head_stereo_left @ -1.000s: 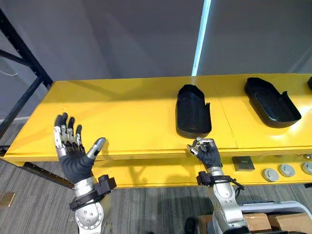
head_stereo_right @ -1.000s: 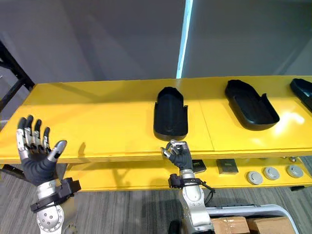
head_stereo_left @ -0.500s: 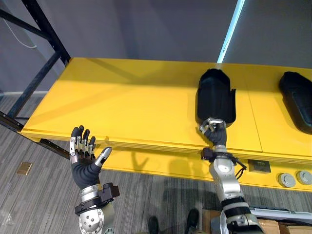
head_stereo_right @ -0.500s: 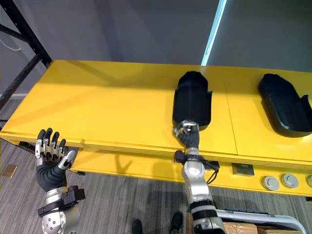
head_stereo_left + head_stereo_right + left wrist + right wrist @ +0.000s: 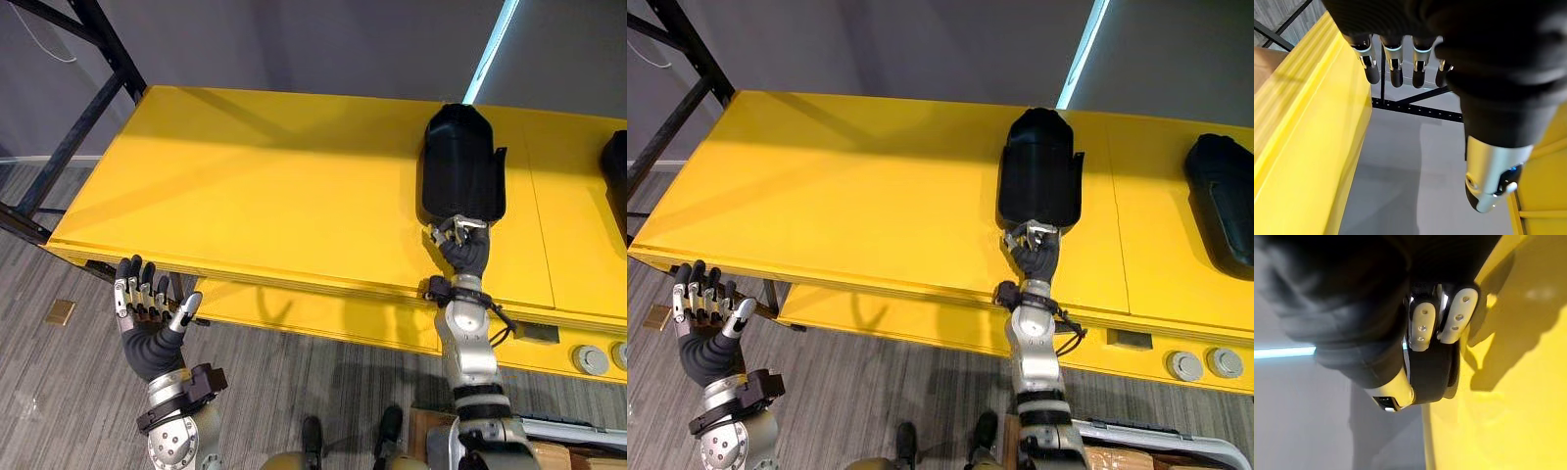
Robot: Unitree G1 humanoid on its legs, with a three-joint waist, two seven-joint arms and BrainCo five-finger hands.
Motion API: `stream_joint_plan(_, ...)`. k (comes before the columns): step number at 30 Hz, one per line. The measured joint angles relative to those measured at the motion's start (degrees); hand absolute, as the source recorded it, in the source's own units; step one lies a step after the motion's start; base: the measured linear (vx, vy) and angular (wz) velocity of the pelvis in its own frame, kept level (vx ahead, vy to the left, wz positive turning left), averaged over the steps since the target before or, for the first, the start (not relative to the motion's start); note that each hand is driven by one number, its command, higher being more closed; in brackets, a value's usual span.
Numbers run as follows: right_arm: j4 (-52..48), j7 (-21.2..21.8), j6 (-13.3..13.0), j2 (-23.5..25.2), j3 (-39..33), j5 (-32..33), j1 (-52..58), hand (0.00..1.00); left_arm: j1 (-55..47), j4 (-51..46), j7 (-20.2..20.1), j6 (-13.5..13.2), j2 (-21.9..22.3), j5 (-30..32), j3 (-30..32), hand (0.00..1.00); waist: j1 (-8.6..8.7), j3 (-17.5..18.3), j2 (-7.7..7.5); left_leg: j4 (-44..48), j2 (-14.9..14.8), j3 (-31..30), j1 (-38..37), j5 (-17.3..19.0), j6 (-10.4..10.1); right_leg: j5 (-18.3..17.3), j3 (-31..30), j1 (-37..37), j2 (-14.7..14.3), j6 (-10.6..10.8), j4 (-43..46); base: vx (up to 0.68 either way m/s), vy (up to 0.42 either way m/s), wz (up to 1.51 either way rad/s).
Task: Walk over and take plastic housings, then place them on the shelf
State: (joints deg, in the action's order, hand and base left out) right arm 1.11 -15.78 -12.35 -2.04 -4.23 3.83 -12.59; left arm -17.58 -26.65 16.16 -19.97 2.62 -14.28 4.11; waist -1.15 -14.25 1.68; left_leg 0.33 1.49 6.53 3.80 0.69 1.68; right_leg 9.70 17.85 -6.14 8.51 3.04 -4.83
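The housing (image 5: 460,162) is black plastic, smooth, with a dull sheen. Table top (image 5: 274,186): yellow, smooth, glossy. Rack frame (image 5: 73,147): black matt metal. Floor (image 5: 59,372): grey, streaked, matt

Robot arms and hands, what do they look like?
The left arm and right arm are rounded silver-grey metal segments. The left hand and right hand wear dark ribbed covers over the back and wrist. Their fingers are silver with dark tips.
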Motion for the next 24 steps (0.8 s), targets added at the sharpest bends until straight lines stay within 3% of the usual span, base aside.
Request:
stream_joint_plan(4,-12.9,3.8,-0.4,2.1,2.0,0.2,9.7,0.0,1.1,-1.2,0.3,0.5,0.1,1.1,-0.3,0.0,1.5,-0.2,-0.43,0.2,-0.6,2.5,-1.4,1.0,-0.2,0.0,-2.3,0.2,-0.6,0.0,0.0,0.01,0.016,-0.36)
stream_joint_plan(7,-21.6,7.2,-3.0,2.7,0.8,1.4,16.2,0.0,2.7,-3.8,0.3,0.5,0.0,2.2,-2.3,0.0,3.6,0.0,-1.12,1.6,-1.6,6.3,-2.9,3.0,-0.5,0.0,-6.4,0.4,-1.8,0.0,0.0,0.0,0.008,-0.63)
stream_joint_plan(13,-23.4,8.5,-4.1,4.4,-8.3,2.6,23.6,0.0,7.8,-3.4,-0.3,0.5,-0.8,2.2,-7.4,0.0,7.0,1.6,-2.18,3.9,-3.9,11.9,-5.9,6.0,-1.7,-0.4,-11.4,1.6,-4.5,-0.5,0.0,0.02,-0.022,-0.52)
stream_joint_plan(14,-23.4,8.5,-4.1,4.4,-8.8,2.6,24.1,0.0,8.2,-3.2,-0.3,0.5,-0.9,2.2,-7.7,0.0,7.07,1.7,-2.19,4.3,-4.2,12.5,-6.1,6.4,-1.9,-0.4,-12.2,1.7,-4.7,-0.5,0.0,0.03,-0.041,-0.78)
stream_joint_plan(16,-23.3,8.5,-4.0,4.3,-9.3,2.6,24.6,0.0,9.1,-1.5,-0.3,0.4,-1.1,2.2,-7.3,0.0,7.0,1.8,-2.06,12.1,-6.7,15.7,-6.1,10.8,-2.5,-0.3,-17.9,2.3,-7.1,-0.8,0.1,0.02,-0.024,-1.16)
stream_joint_plan(17,-23.2,8.5,-4.0,4.2,-8.9,2.6,24.3,0.0,8.9,-1.1,-0.4,0.5,-1.2,2.2,-6.9,0.0,6.58,1.9,-2.16,15.5,-7.3,14.7,-5.5,11.9,-1.9,-0.1,-19.9,2.3,-7.6,-1.0,0.2,0.0,-0.016,-1.66)
stream_joint_plan(18,-22.3,8.4,-4.1,3.5,-7.5,2.6,23.4,0.0,8.0,-0.8,-0.3,0.5,-0.9,2.1,-5.4,0.0,5.79,2.2,-2.08,22.3,-7.6,9.4,-3.5,13.7,0.2,0.4,-24.6,1.8,-8.8,-1.4,0.6,-0.01,0.0,-1.61)
stream_joint_plan(19,-21.5,8.4,-4.1,2.8,-6.6,2.6,22.7,0.0,7.5,-0.9,-0.3,0.4,-0.7,2.1,-4.7,0.0,5.39,2.3,-1.81,25.7,-7.3,5.1,-2.3,14.5,0.9,0.3,-27.1,1.1,-9.4,-1.3,1.4,-0.03,0.039,-2.19)
stream_joint_plan(20,-19.0,8.4,-4.2,0.9,-5.0,2.7,21.1,0.0,6.7,-0.9,-0.3,0.4,-0.6,2.1,-3.5,0.0,4.46,2.8,-0.65,32.2,-6.0,-6.0,0.1,16.4,0.1,-0.9,-32.1,-0.8,-11.4,-0.6,3.7,-0.05,0.117,-2.23)
stream_joint_plan(21,-17.2,8.4,-4.0,-0.7,-4.1,2.7,21.3,0.0,6.5,-0.6,-0.2,0.4,-0.7,2.1,-3.3,0.0,3.72,3.6,0.96,36.3,-4.0,-16.6,0.8,18.3,-3.1,-1.4,-36.0,-2.5,-13.8,-0.2,6.2,-0.05,0.216,-2.12)
stream_joint_plan(23,-17.2,8.5,-3.8,-1.4,-4.0,3.3,24.5,0.0,6.8,-0.4,0.0,0.3,-0.7,2.3,-3.5,0.0,4.16,4.3,2.08,37.2,-1.1,-26.1,-1.2,21.0,-6.0,-2.0,-39.6,-4.7,-16.0,0.4,10.8,-0.04,0.336,-1.35)
stream_joint_plan(24,-18.8,8.7,-3.8,-0.7,-3.8,4.9,28.0,0.0,7.4,-0.3,0.2,0.3,-0.6,2.4,-4.2,0.0,5.32,4.7,1.72,34.7,0.5,-27.7,-2.9,22.3,-5.2,-3.1,-41.0,-6.9,-16.4,1.6,14.4,-0.05,0.33,-0.85)
